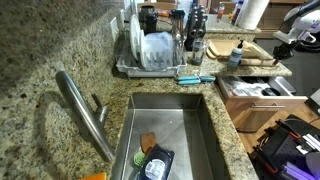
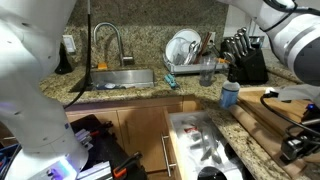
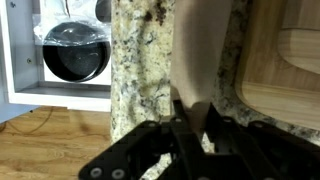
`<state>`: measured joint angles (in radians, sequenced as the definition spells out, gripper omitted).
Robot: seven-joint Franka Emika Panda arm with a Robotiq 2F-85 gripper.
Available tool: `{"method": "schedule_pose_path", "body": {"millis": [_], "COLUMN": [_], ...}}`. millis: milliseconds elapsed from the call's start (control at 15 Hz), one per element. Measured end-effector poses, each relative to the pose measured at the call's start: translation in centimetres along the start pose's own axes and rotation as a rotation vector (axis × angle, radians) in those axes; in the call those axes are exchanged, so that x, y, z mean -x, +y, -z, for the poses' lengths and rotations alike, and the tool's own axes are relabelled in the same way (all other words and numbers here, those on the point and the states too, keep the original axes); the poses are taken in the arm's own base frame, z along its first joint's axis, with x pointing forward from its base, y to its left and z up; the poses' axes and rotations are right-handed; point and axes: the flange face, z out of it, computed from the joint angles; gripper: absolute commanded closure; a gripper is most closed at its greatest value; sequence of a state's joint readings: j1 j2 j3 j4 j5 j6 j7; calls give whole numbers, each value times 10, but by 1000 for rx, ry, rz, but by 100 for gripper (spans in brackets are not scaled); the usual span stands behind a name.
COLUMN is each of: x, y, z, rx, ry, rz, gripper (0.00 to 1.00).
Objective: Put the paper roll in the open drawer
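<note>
In the wrist view my gripper (image 3: 196,106) is shut on the pale paper roll (image 3: 205,45), which runs up from between the fingers over the granite counter (image 3: 140,70). The open drawer (image 3: 30,85) lies to the left with a black round bowl (image 3: 75,52) in it. In an exterior view the white roll (image 1: 255,12) shows at the top right, beside my arm (image 1: 300,28), and the open drawer (image 1: 255,92) is below it. The drawer also shows in an exterior view (image 2: 200,140).
A wooden cutting board (image 1: 235,48) (image 3: 290,50) lies on the counter by the roll. A bottle (image 2: 230,95) and a knife block (image 2: 245,60) stand close by. A dish rack (image 1: 155,50), a sink (image 1: 170,130) and a faucet (image 1: 85,110) are further off.
</note>
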<state>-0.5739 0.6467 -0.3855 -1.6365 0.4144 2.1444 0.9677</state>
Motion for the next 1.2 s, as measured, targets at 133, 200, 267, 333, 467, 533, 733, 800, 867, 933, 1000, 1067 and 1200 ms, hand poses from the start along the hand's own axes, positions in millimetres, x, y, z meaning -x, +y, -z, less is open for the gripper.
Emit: {"method": "schedule_pose_path", "body": {"millis": [133,200,267,333,467,533,733,800,867,933,1000,1067,1200], "x": [0,-2,-4,-7,-12,-14,-19,-20,-21,-21,-19,-17,-6], "y": [1,3,7,12,28,38,66,73,79,83,85,86,84], "z": [3,7,12,22,44,55,74,76,75,72,69,64,56], "rx": [2,10,19,30,65,95,202,236,266,290,308,322,336], "ry": [-5,-12,-20,-33,-67,-86,-118,-123,-126,-128,-125,-123,-114], "rz": [3,13,27,48,108,141,206,220,232,242,248,255,259], "gripper": [100,99,100,100,99,99,99,99,99,99,99,99,99]}}
